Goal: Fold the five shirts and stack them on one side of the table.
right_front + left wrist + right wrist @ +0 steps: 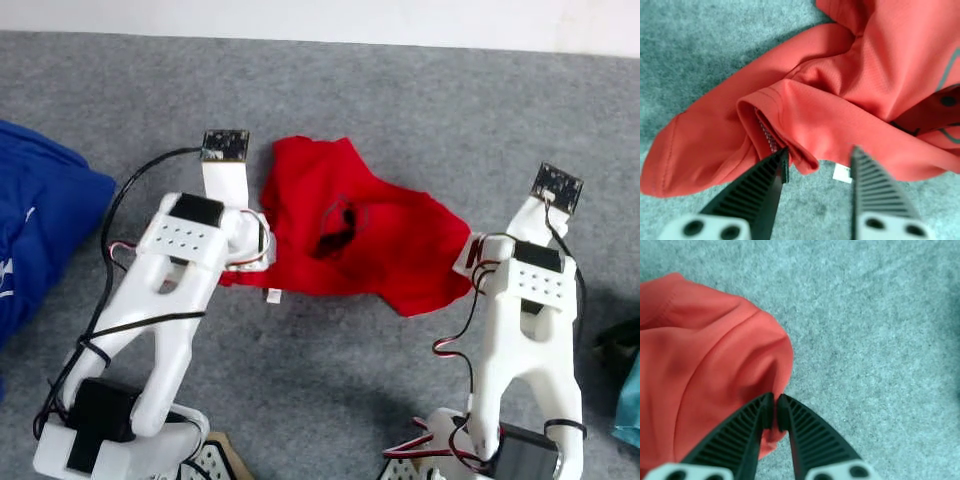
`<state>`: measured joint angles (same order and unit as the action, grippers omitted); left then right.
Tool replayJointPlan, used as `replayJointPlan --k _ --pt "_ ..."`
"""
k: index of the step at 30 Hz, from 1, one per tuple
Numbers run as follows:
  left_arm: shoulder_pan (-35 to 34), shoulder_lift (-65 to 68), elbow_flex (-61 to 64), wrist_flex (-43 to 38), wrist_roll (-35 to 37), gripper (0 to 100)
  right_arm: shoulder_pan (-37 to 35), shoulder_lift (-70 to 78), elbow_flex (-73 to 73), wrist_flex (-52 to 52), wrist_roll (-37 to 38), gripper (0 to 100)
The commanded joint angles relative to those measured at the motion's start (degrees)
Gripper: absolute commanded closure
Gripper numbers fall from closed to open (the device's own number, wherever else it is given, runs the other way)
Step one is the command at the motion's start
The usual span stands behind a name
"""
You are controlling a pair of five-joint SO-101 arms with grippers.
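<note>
Red crumpled knit shirt [380, 250] lies at the centre of the high view frame on the grey felt-like table surface [450, 100], spread between the two arms. The left gripper [820, 159] stands released at the shirt's lower left edge, with one ribbed black fingertip [782, 167] touching a folded hem, just beside a small white tag [842, 172]. The right gripper [774, 407] is clenched on the shirt's lower right edge. A blue fabric garment [40, 220] lies at the frame's left edge, well apart.
</note>
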<state>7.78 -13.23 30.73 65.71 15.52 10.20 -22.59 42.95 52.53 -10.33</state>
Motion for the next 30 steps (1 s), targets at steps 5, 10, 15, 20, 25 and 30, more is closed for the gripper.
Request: replayJointPlan --k 5,10,15,20,25,30 --pt "-0.7 -2.2 -7.9 6.5 -0.5 73 -0.6 -1.8 -0.3 -1.6 -0.8 99.1" --pt "-0.5 -2.2 -6.5 7.8 -4.3 73 -0.5 -1.8 -0.2 -1.6 -0.8 99.1" --pt "-0.7 -2.2 -2.9 7.6 -5.1 73 -0.5 -1.8 -0.1 -1.7 -0.7 99.1" --pt "-0.7 -7.5 -2.1 12.7 -11.2 73 -0.3 -1.8 -0.1 -1.7 -0.6 99.1" --pt "-4.2 -21.4 5.5 13.4 -12.1 73 -0.3 -1.8 0.0 -1.7 -0.6 99.1" --pt "-4.3 -25.2 14.3 5.9 -12.0 73 -0.4 -1.6 0.0 -2.9 -0.5 99.1"
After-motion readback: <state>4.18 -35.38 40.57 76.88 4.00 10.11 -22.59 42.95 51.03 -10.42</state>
